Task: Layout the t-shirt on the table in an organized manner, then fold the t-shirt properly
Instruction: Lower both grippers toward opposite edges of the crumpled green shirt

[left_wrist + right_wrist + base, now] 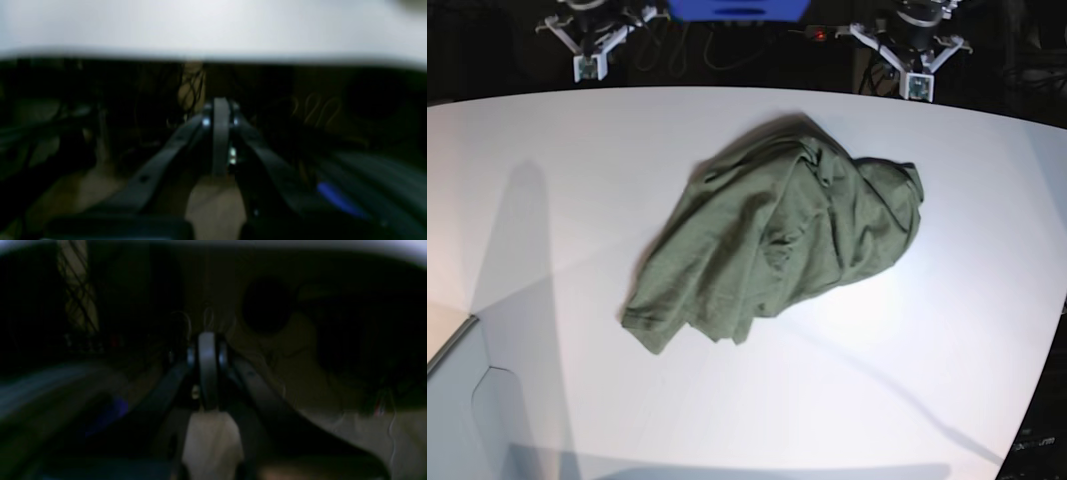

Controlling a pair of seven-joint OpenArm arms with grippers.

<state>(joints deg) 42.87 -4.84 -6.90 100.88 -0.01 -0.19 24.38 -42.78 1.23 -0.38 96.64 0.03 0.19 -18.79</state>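
Your shirt [777, 240] lies crumpled near the middle of the tabletop [577, 200], slightly toward the far edge. Both grippers, left [915, 70] and right [587, 55], hang beyond that edge, jaws together, gripping nothing.

Setting: robotics lab or test cell.

Evidence:
- Bench [547, 330]: large, smooth, white, with a curved far edge; lit from above, with long shadows across it.
- Two arm mounts beyond the far edge: left pincer [916, 62] and right pincer [590, 45], each on a white bracket against a dark background.
- Cables [697, 45] looped loosely on the dark floor between the mounts; a red indicator light [820, 35] glows among them.
- Blue unit [737, 9] at the top centre, cut off by the frame.
- Both wrist views: dim, blurred under-bench space with tangled wires [191, 86] and pale floor [210, 443].
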